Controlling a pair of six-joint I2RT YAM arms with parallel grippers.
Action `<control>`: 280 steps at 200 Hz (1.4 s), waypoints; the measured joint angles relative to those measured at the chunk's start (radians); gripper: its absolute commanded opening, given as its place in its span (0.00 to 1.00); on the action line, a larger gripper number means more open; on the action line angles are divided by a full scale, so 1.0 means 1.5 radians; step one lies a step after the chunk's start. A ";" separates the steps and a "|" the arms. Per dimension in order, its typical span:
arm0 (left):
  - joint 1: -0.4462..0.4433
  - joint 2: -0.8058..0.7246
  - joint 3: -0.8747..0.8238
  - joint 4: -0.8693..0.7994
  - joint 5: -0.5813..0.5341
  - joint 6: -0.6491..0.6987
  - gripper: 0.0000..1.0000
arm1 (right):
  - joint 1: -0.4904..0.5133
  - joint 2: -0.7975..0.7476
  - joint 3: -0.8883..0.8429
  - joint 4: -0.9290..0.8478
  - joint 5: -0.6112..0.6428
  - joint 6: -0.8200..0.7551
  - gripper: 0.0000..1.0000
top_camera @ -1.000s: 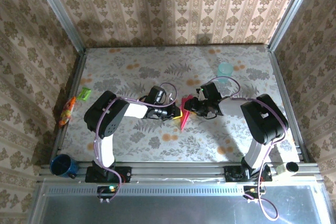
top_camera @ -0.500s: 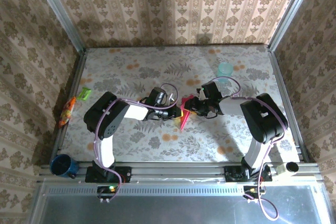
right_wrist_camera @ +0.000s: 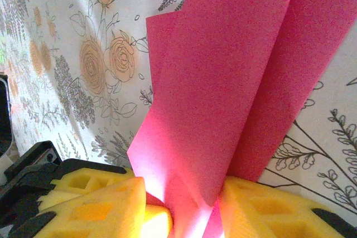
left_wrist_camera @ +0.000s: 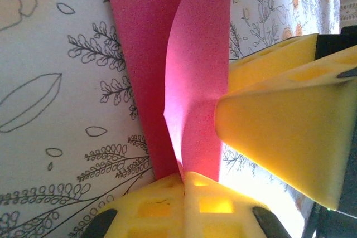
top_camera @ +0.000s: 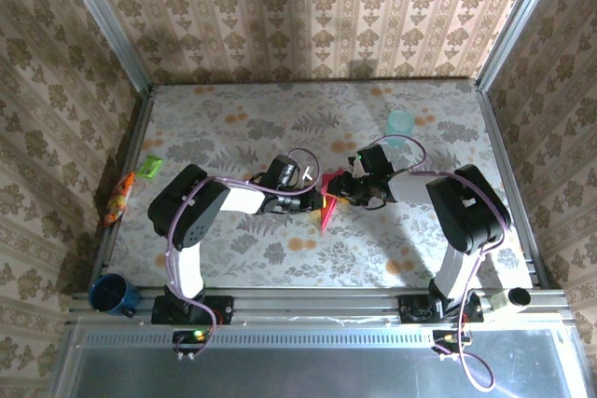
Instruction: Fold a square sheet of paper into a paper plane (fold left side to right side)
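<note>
Paper: the square sheet of paper (top_camera: pixel 326 202) lies mid-table (top_camera: pixel 233 128), between your two grippers and well apart from the teal cup (top_camera: pixel 400 123).
Axis: its long line runs from the far wall towards the arm bases.
Look: plain matte magenta with straight edges, one flap standing up off the flat layer.
Left gripper (left_wrist_camera: pixel 183 179): it reaches in from the left, fingers pressed together on the flap's edge.
Right gripper (right_wrist_camera: pixel 184 207): it reaches in from the right, fingers astride the flap; they do not grip it.
Nearer arm: neither, as both meet at the paper.
Coming move: likely carrying the flap rightward across that axis.
</note>
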 measured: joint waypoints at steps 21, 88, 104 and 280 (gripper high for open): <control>-0.001 0.000 0.001 -0.004 -0.004 0.000 0.00 | 0.000 -0.001 0.000 0.000 -0.001 0.001 0.42; -0.004 0.001 0.014 -0.033 -0.012 0.000 0.00 | -0.002 -0.004 -0.012 0.022 -0.004 0.017 0.41; -0.005 0.003 0.022 -0.046 -0.016 -0.001 0.00 | -0.004 -0.005 -0.016 0.031 -0.005 0.020 0.41; -0.005 0.009 0.043 -0.086 -0.017 -0.003 0.00 | -0.026 -0.078 -0.024 -0.018 -0.004 0.008 0.19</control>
